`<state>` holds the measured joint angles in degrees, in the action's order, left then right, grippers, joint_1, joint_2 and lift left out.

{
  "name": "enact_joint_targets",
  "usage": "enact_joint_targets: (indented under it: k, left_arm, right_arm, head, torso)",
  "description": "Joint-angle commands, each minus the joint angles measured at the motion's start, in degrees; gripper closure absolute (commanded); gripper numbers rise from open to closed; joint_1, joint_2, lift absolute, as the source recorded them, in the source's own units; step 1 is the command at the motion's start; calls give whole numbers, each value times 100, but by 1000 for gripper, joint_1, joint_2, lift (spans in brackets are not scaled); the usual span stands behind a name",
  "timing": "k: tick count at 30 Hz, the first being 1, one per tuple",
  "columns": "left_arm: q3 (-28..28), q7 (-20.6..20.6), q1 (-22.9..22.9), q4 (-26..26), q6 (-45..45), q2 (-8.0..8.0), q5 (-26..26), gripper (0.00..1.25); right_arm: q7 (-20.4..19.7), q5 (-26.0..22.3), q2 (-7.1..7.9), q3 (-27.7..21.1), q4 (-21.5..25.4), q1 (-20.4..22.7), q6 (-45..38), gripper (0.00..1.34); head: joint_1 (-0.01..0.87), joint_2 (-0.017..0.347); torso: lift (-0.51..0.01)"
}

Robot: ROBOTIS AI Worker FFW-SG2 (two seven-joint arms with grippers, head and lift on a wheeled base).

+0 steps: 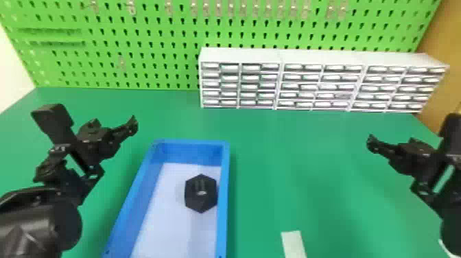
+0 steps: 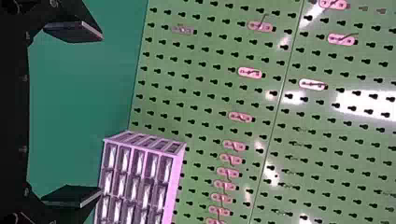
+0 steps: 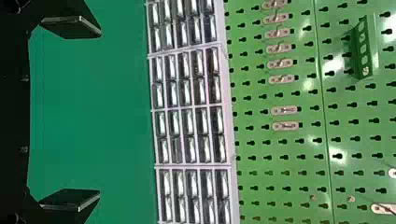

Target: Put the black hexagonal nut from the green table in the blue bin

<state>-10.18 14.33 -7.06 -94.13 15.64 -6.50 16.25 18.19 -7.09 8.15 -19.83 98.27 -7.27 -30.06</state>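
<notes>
Item 1: nut [image 1: 200, 193], blk, hex., qty 1; loc. lower ctr of head view, inside bin [image 1: 224, 206], lying flat on its pale floor, close by the RH wall; contact w/ wall can't be told. Item 2: bin, blue, oblong, on green worktop [image 1: 291, 164], lower ctr-left. Item 3: L end effector [image 2: 100, 114], fingers spread wide, nothing between; its arm at left edge of head view. Item 4: R end effector [image 3: 99, 113], likewise spread & empty; arm at right edge. Misc.: wht strip [image 1: 293, 243], bottom, right of ctr; drawers [image 1: 308, 58], upper right; pegboard [image 1: 154, 41], top. Handling (est.): nut prob. rigid, won't squash or chip easily; wt. unclear, light if plastic, heavier if steel; smooth faces may slip on a corner hold. Grip pt.: two opposite flats, pref. a slanted pair, as the RH flat leaves scant finger room by the wall. Status (judged): job looks done; no regrasp req'd, arms best kept clear of bin so nut isn't knocked.
</notes>
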Motion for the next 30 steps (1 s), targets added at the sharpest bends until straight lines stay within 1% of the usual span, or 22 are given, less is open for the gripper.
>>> enact_joint_targets:
  k: [1, 7, 30]
  left_arm:
    - [-1, 0, -6, 0, 0, 0, -8, 125]
    - [-19, 0, -6, 0, 0, 0, 1, 125]
    - [-19, 0, -15, 0, 0, 0, -8, 125]
  right_arm:
    - [0, 15, -7, -4, -1, 6, -9, 94]
    - [0, 15, -33, -13, -1, 6, -9, 94]
    - [0, 24, -42, -21, -1, -12, -9, 94]
  head:
    - [666, 32]
    - [666, 32]
    - [666, 32]
  torso:
    - [-100]
    - [-100]
    - [-100]
